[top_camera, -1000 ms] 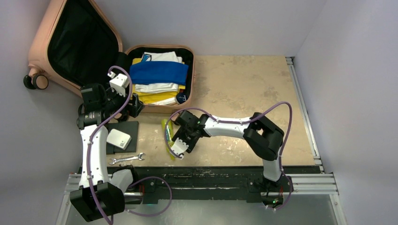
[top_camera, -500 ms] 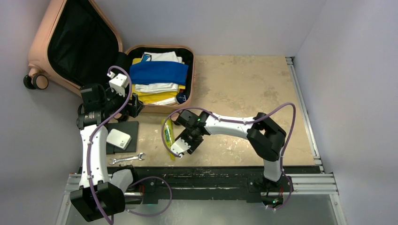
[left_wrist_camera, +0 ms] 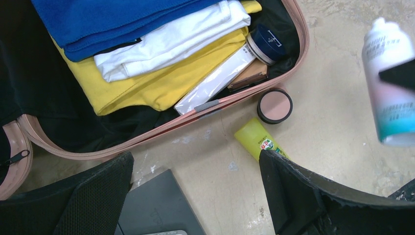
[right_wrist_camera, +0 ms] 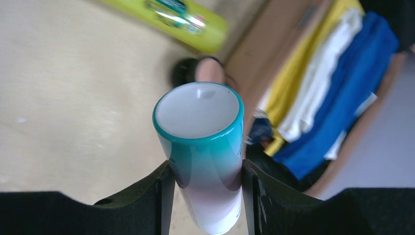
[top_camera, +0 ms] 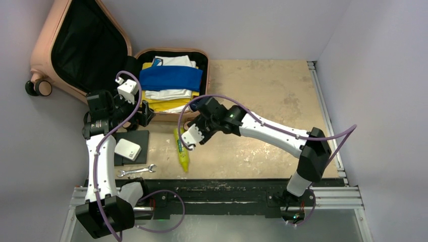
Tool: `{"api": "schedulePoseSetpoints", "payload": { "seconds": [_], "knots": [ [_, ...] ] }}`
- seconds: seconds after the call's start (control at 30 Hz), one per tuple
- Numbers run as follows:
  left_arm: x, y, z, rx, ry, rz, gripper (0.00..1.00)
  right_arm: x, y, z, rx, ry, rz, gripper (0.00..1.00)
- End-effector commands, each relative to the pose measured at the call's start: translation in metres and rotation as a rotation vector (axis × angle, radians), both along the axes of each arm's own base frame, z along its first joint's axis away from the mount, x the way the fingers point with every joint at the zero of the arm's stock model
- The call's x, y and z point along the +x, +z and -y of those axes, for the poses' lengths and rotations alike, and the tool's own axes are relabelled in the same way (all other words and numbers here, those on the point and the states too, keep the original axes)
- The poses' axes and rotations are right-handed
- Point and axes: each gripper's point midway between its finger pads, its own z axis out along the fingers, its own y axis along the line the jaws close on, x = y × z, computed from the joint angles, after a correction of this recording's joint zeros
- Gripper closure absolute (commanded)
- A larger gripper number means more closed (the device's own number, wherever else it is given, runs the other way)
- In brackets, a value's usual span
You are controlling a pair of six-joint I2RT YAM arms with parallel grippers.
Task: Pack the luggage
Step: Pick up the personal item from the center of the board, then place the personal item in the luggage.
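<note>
Right wrist view puts our right gripper partway closed and clamped on a white-and-teal bottle, both fingers pressed to its sides. A second ago that arm worked low beside the yellow-green tube near six o'clock. Now it has risen and swung toward eleven with the bottle, so we judge the pick done and the carry under way. The luggage lies open at ten o'clock with clothes folded inside. Our left gripper hangs wide open and empty by its near rim. Both wrist views reveal a round compact just outside that rim, which we cannot make out from above.
</note>
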Motion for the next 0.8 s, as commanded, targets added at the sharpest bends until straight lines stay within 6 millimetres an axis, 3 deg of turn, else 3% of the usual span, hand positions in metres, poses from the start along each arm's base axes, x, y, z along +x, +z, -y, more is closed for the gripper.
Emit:
{"api": "schedulePoseSetpoints", "payload": {
  "seconds": [0.0, 0.2, 0.4, 0.57, 0.7, 0.77],
  "knots": [
    [0.000, 0.003, 0.002, -0.009, -0.021, 0.022, 0.01, 0.043, 0.078, -0.004, 0.193, -0.091, 0.198, 0.88],
    [0.001, 0.002, 0.001, -0.012, -0.018, 0.018, 0.01, 0.074, 0.111, -0.011, 0.281, -0.062, 0.426, 0.94],
    [0.001, 0.000, -0.001, -0.011, -0.011, 0.011, 0.01, 0.137, 0.133, -0.014, 0.216, -0.100, 0.594, 0.96],
    [0.002, -0.002, -0.004, -0.007, 0.001, 0.008, 0.01, 0.183, 0.128, -0.008, 0.187, -0.186, 0.636, 0.96],
    [0.003, -0.004, -0.006, -0.007, 0.009, 0.001, 0.01, 0.205, 0.115, -0.008, 0.169, -0.203, 0.624, 0.96],
    [0.004, -0.005, -0.007, -0.005, 0.013, 0.000, 0.01, 0.213, 0.113, -0.014, 0.035, -0.034, 0.732, 0.97]
  ]
}}
